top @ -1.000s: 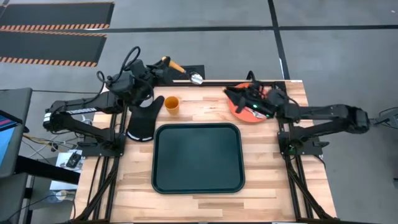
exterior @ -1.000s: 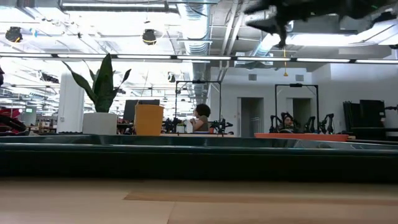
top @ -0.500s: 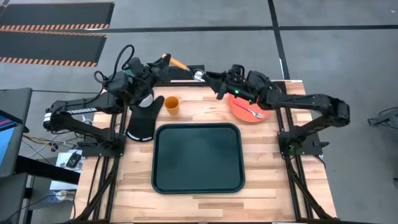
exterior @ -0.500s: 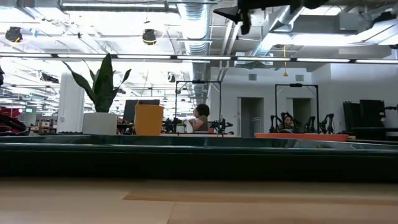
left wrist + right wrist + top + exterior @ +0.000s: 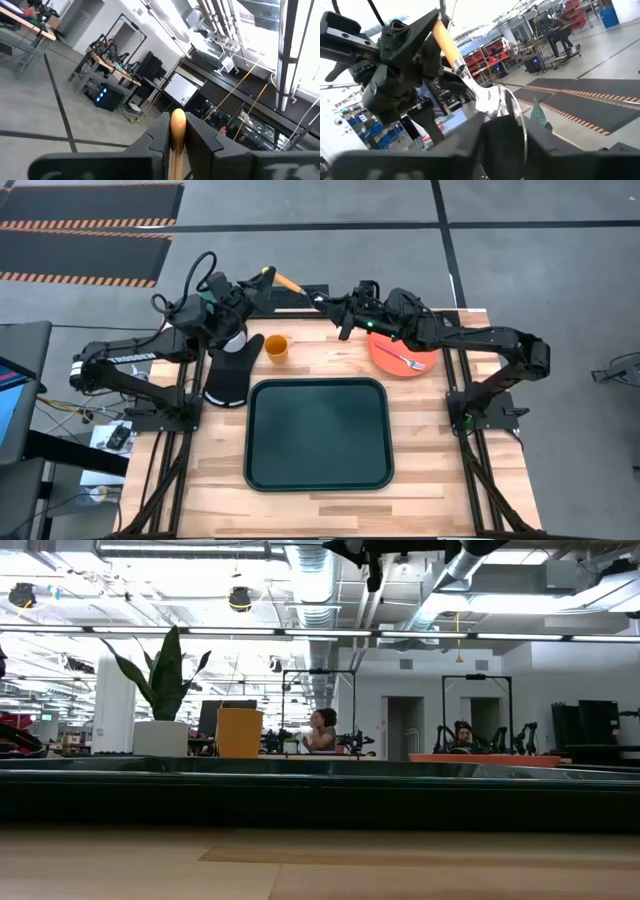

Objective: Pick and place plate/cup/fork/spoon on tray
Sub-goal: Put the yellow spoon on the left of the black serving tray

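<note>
The spoon (image 5: pixel 292 286), with an orange handle and a silver bowl, hangs in the air over the table's far edge between my two grippers. My left gripper (image 5: pixel 262 278) is shut on its handle. My right gripper (image 5: pixel 326 304), reaching in from the right, is closing on its bowl. The orange cup (image 5: pixel 276 348) stands on the wood. The fork (image 5: pixel 405 361) lies on the orange-red plate (image 5: pixel 385 365) at the far right. The dark tray (image 5: pixel 318 433) lies in the middle with nothing on it. My left gripper pinches the spoon's orange handle (image 5: pixel 177 131) between its two fingers, close to the handle's free end, which sticks out past them. The fingers lie across the handle. The spoon is lifted clear of the table. My right gripper has the spoon's silver bowl (image 5: pixel 496 102) between its two fingers, coming about level from the table's right side. The fingers themselves hide how far back the bowl reaches. The handle (image 5: pixel 445 39) slants away toward my left gripper (image 5: pixel 402 42).
A black mat of oven-glove shape (image 5: pixel 230 372) lies left of the tray, beside the cup. A white pot with a green plant (image 5: pixel 160 737) shows in the low view. The table's near edge is bare wood (image 5: pixel 320 505).
My right gripper has left the place over the plate, risen, and gone toward the table's left along the far edge to the spoon's bowl. The fork now shows lying on the plate. My left gripper has kept the spoon in place.
</note>
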Motion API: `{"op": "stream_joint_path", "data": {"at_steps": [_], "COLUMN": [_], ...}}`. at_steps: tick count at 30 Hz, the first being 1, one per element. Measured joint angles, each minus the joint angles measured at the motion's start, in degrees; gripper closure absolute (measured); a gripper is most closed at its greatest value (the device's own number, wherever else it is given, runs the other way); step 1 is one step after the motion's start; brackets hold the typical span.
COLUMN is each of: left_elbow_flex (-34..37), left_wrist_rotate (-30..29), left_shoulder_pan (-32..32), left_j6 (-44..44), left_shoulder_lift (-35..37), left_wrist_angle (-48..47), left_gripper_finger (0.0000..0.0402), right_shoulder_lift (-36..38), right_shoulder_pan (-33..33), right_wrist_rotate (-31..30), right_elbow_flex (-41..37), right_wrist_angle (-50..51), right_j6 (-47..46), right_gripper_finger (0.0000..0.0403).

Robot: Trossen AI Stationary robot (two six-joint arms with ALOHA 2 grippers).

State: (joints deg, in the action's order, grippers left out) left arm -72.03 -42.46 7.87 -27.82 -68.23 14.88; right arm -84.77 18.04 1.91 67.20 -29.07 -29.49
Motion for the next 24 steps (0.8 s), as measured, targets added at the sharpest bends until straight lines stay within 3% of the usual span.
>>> {"op": "stream_joint_path", "data": {"at_steps": [3,7,10,14,20,24], "left_elbow_flex": [0.0,0.0,0.0,0.0,0.0,0.0], "left_wrist_rotate": [0.1,0.3,0.8,5.1,13.2,21.1], "left_shoulder_pan": [0.0,0.0,0.0,-0.3,-0.1,1.1], "left_j6": [0.1,0.2,3.5,9.5,6.2,1.9], "left_shoulder_lift": [0.1,0.1,0.1,1.5,3.9,4.4], "left_wrist_angle": [0.2,-0.1,-1.9,-10.7,-30.5,-41.9], "left_gripper_finger": [0.0371,0.0371,0.0351,0.0298,0.0202,0.0160], "right_shoulder_lift": [0.1,0.7,1.3,4.5,11.0,13.7], "right_shoulder_pan": [0.0,0.6,1.9,3.7,9.3,11.5], "right_wrist_rotate": [0.3,1.1,5.0,6.9,14.7,19.9], "right_elbow_flex": [0.0,0.0,0.0,0.0,-0.1,-0.1], "right_wrist_angle": [-0.4,0.9,3.7,11.5,28.7,40.7], "right_j6": [-0.5,-2.4,-2.5,0.0,4.5,7.8], "right_gripper_finger": [0.0382,0.0383,0.0396,0.0398,0.0400,0.0401]}}
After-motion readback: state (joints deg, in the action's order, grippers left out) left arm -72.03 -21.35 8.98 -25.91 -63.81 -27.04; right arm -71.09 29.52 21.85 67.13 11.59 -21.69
